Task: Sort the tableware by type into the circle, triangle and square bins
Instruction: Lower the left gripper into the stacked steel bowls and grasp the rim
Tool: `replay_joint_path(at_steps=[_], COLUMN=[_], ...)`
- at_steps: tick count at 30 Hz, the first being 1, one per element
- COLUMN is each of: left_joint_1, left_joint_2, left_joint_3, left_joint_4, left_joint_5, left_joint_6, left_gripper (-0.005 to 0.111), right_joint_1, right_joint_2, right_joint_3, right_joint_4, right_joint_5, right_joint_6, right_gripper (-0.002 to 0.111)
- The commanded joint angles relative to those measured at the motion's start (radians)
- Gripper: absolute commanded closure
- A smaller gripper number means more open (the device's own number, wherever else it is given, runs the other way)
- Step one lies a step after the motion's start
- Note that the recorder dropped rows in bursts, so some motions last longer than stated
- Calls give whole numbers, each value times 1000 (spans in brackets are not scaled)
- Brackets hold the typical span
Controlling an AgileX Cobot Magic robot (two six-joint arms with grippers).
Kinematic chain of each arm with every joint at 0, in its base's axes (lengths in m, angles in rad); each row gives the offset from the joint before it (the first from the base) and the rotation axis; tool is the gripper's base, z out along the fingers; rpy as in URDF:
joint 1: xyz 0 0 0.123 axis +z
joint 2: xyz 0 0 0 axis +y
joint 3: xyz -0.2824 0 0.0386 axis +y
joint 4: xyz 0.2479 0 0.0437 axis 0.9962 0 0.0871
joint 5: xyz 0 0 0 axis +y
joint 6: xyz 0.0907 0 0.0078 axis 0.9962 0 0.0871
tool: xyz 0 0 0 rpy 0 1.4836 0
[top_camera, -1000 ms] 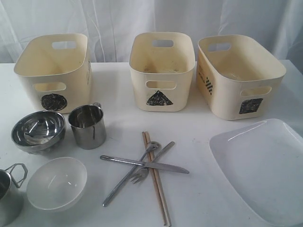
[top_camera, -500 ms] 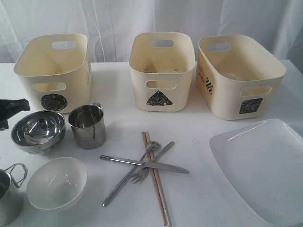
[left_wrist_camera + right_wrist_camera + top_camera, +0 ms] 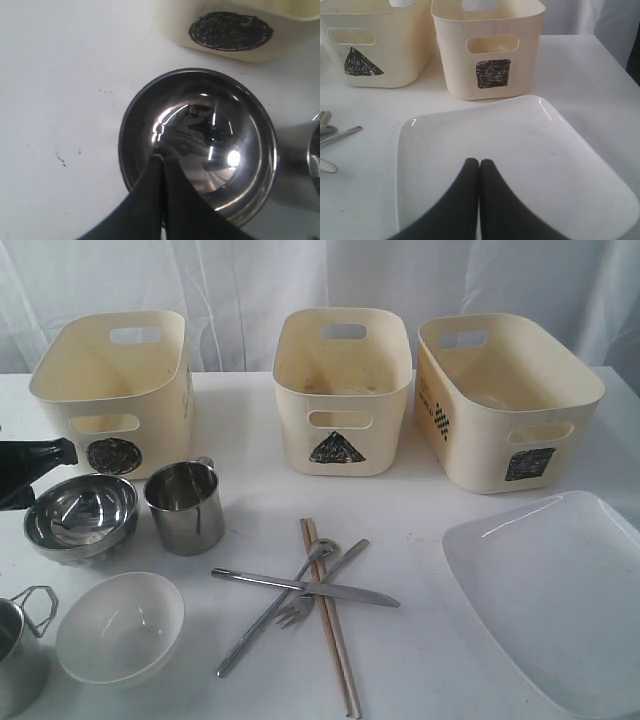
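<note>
Two grippers, both pressed together. My left gripper [image 3: 161,161] hung over the rim of the steel bowl [image 3: 225,150], mug [image 3: 185,510] just beside it, circle bin [image 3: 172,25] close behind, bare desk [image 3: 60,75] opposite. My right gripper [image 3: 479,164] hung over the white plate [image 3: 545,150] edge, square bin [image 3: 530,60] beyond.

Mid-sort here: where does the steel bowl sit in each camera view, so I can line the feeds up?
Exterior view: the steel bowl is at the left, in front of the circle bin, beside a steel mug.
Left wrist view: it fills the middle, with the left gripper closed over it.
Right wrist view: not in it.
Shared landmark: the scribbled circle mark, close to the bowl in both views that show it.
</note>
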Motion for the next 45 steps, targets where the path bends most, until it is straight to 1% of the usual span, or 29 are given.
replay_joint_path(at_steps=[1, 4, 7, 9, 10, 11, 12, 15, 17, 18, 19, 24, 27, 31, 32, 34, 35, 36, 39, 40, 41, 44, 45], left_joint_1=[3, 3, 3, 3, 3, 3, 3, 3, 3, 3, 3, 3, 3, 3, 3, 3, 3, 3, 3, 3, 3, 3, 3], left_joint_2=[6, 24, 50, 72, 81, 96, 107, 138, 150, 154, 156, 206, 266, 319, 326, 327, 327, 325, 323, 323, 323, 311, 275], left_joint_3=[0, 0, 0, 0, 0, 0, 0, 0, -4, -4, -4, -4, -4, -4, -4, -4, -4, -4, -4, -4, -4, -4, -4], left_joint_4=[199, 218, 227, 269, 291, 319, 333, 342, 340, 340, 340, 340, 340, 340, 340, 340, 340, 340, 350, 350, 357, 354, 349], left_joint_5=[-12, -41, -41, -42, -42, -42, -46, -84, -128, -149, -166, -156, -166, -217, -222, -212, -202, -191, -180, -178, -178, -159, -123], left_joint_6=[2, 2, 15, 15, 15, 15, 15, 12, -18, -37, -46, -49, -49, -49, -49, -49, -49, -42, -13, -4, 15, 11, 10], left_gripper=[107, 107, 107, 100, 95, 85, 77, 43, 27, 24, 24, 30, 31, 31, 32, 41, 49, 59, 94, 104, 107, 107, 107], right_joint_1=[-5, -5, -5, -5, -5, -5, -5, -5, -5, -5, -5, -5, -5, -5, -5, -5, -5, -5, -5, -5, -5, -5, -5], right_joint_2=[-7, -7, -7, -7, -7, -7, -7, -7, -7, -7, -7, -7, -7, -7, -7, -7, -7, -7, -7, -7, -7, -7, -7], right_joint_3=[2, 2, 2, 2, 2, 2, 2, 2, 2, 2, 2, 2, 2, 2, 2, 2, 2, 2, 2, 2, 2, 2, 2], right_joint_4=[-5, -5, -5, -5, -5, -5, -5, -5, -5, -5, -5, -5, -5, -5, -5, -5, -5, -5, -5, -5, -5, -5, -5], right_joint_5=[-8, -8, -8, -8, -8, -8, -8, -8, -8, -8, -8, -8, -8, -8, -8, -8, -8, -8, -8, -8, -8, -8, -8], right_joint_6=[0, 0, 0, 0, 0, 0, 0, 0, 0, 0, 0, 0, 0, 0, 0, 0, 0, 0, 0, 0, 0, 0, 0], right_gripper=[108, 108, 108, 108, 108, 108, 108, 108, 108, 108, 108, 108, 108, 108, 108, 108, 108, 108, 108, 108, 108, 108, 108])
